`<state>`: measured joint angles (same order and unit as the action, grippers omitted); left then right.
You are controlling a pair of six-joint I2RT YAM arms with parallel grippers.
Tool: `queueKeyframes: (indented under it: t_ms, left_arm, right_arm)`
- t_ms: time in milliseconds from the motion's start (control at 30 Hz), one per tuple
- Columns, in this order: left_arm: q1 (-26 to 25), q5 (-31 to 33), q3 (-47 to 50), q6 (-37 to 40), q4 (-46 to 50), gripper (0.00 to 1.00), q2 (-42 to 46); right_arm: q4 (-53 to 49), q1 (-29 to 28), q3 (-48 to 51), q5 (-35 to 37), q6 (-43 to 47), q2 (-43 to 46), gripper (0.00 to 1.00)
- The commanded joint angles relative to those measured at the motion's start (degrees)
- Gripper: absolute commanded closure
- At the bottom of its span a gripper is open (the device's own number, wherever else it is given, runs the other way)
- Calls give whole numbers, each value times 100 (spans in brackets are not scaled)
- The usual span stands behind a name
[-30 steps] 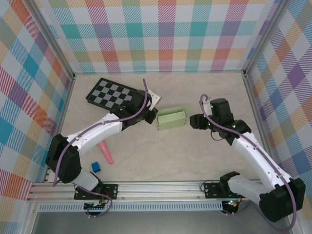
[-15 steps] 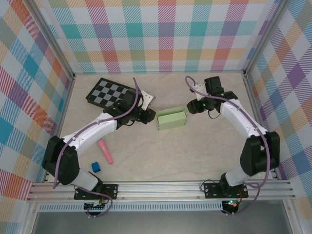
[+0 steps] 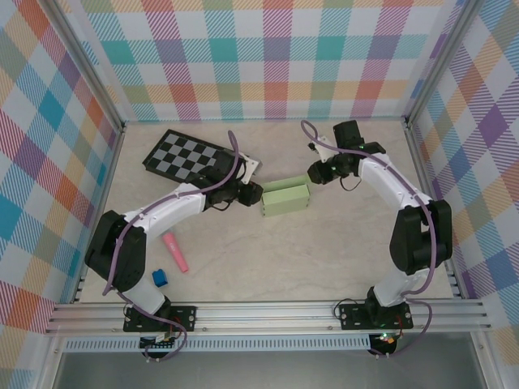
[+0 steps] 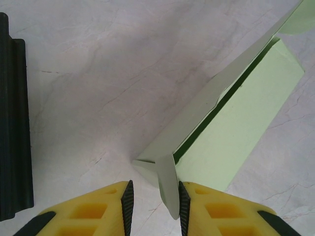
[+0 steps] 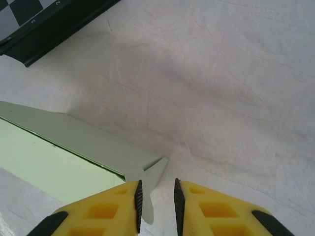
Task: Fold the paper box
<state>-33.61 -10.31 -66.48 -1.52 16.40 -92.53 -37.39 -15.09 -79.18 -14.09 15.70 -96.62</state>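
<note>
Two small things lie at eight o'clock of the paper box (image 3: 285, 198): a pink marker (image 3: 176, 252) and a blue block (image 3: 160, 278). A checkerboard (image 3: 183, 155) sits at ten o'clock. We see the box mid-way on the marbled tabletop (image 3: 324, 251), lid ajar. The left hand (image 4: 155, 196) at nine o'clock and the right hand (image 5: 157, 201) at two each stand apart around an end flap. Plaid walls (image 3: 268, 57) surround.

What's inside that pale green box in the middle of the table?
The paper box is nearly closed. In the left wrist view a narrow dark slit shows under its lid, with nothing visible in it. The lid covers the rest.
</note>
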Motion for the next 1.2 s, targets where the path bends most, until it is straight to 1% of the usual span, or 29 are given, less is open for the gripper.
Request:
queueKeyframes:
  t_ms: [0,167,200,333,567,733,833,867,1033,1167]
  left_arm:
    - [-7,-100,-148,-235,161,69,94]
    - [-9,-69,-162,-261,161,69,88]
    - [-6,-61,-162,-272,157,69,86]
    - [-4,-9,-155,-229,162,69,86]
    - [-6,95,-152,-177,217,69,94]
    - [70,172,-149,-24,513,65,345]
    - [126,90,-70,-9,609,58,545]
    - [126,37,-51,-2,653,57,588]
    - [126,-20,104,-88,588,57,638]
    - [126,9,118,-94,479,57,525]
  right_arm:
    - [-50,-66,77,-349,5,73,74]
    - [18,-138,196,-240,11,51,76]
    - [21,-152,208,-247,22,51,76]
    - [20,-161,262,-222,82,121,68]
    - [-15,-152,245,-287,57,175,68]
    - [-8,-142,321,-293,111,352,66]
    - [-38,-138,337,-196,204,413,64]
    - [-44,-147,334,-143,220,424,64]
    - [132,-152,514,-625,385,564,61]
    - [93,-169,396,-685,416,390,58]
